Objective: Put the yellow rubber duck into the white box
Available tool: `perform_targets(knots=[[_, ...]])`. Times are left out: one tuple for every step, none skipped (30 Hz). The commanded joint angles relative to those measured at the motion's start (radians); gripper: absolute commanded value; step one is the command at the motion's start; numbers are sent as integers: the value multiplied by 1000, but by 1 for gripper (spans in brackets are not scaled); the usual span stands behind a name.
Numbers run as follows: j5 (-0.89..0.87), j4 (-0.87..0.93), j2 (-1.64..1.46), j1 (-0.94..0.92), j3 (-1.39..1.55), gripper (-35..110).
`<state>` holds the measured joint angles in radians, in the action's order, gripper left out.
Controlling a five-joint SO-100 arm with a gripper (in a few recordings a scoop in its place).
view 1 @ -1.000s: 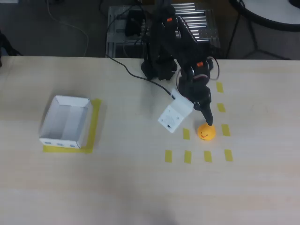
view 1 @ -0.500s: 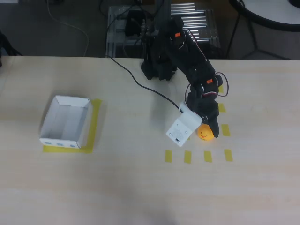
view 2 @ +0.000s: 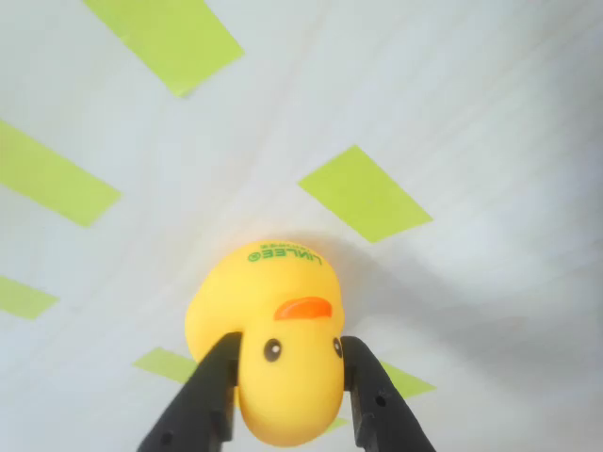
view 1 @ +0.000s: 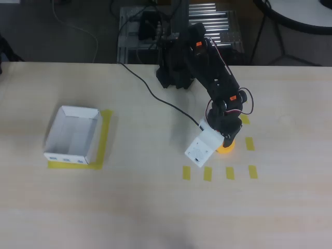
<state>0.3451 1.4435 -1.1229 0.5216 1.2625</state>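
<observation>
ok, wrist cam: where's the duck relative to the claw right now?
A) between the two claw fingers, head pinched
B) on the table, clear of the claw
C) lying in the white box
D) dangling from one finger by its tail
A: in the wrist view the yellow rubber duck sits with its head between the two black fingers of the claw, which press on both sides; the white box stands far off.

Green lettering "LINLEE" is printed on the yellow rubber duck (view 2: 283,353).
</observation>
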Motion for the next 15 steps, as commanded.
perform_targets(knots=[[-15, 23, -29, 32, -135, 0], [-35, 35, -41, 25, -160, 0], [-55, 54, -64, 11, -186, 0], [-72, 69, -104, -6, -206, 0], [-86, 89, -160, -31, -232, 0], [-95, 107, -222, -61, -253, 0], [-103, 121, -295, -97, -275, 0], [-107, 138, -368, -141, -299, 0], [-107, 147, -446, -193, -310, 0], [-103, 155, -528, -255, -313, 0], [-103, 156, -603, -328, -310, 0], [-94, 156, -676, -413, -293, 0], [-71, 144, -752, -503, -261, 0], [-60, 112, -827, -603, -213, 0], [-66, 72, -893, -709, -158, 0]])
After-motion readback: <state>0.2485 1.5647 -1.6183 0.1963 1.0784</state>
